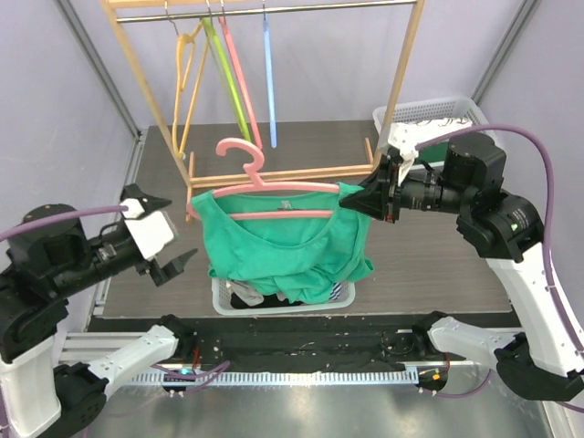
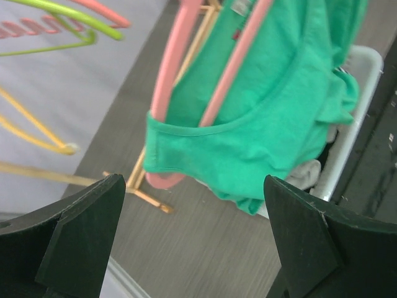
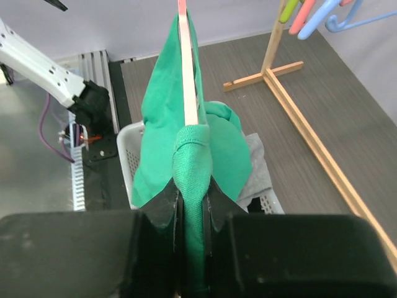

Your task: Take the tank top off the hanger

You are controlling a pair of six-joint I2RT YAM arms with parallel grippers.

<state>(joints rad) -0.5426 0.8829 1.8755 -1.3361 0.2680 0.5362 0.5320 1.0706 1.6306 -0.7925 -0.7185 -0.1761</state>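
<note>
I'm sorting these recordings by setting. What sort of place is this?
Likely a robotics lab cell staged as a laundry corner: a wooden clothes rack with coloured hangers, a white basket of clothes below the green tank top, and plain partition walls.

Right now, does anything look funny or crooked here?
Yes. The pink hanger is off the rail; the right gripper holds it up, jaws shut on one end. The green tank top sags lopsided, its bunched bottom drooping over the white basket.
</note>
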